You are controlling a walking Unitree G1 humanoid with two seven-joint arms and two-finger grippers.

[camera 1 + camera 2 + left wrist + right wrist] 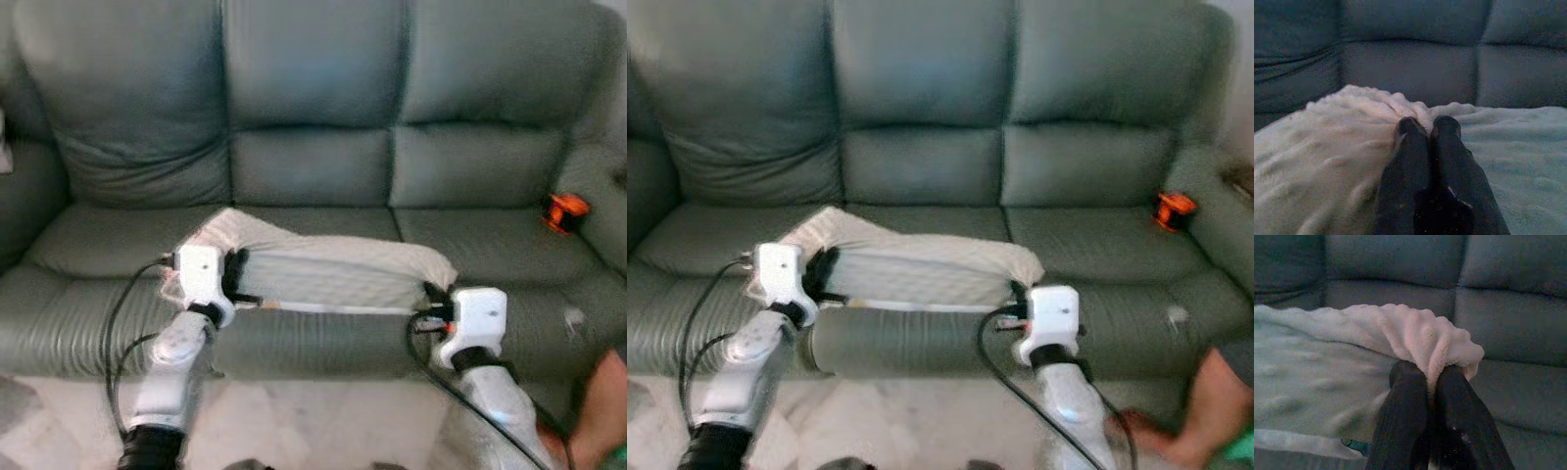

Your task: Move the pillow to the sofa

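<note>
My left gripper (1427,128) and right gripper (1431,377) each pinch an end of the fluffy white pillow (323,266) above the grey-green leather sofa's (313,147) front seat edge.

There was one green sofa (313,186) with three back cushions. Above the sofa hung one white pillow (323,266). Two grippers met it: the left gripper (1427,128) and the right gripper (1431,377). One small orange object (565,211) sat by the sofa's right armrest.

Home living rm: green 3-seat leather sofa (313,147), tiled floor (294,421).
</note>
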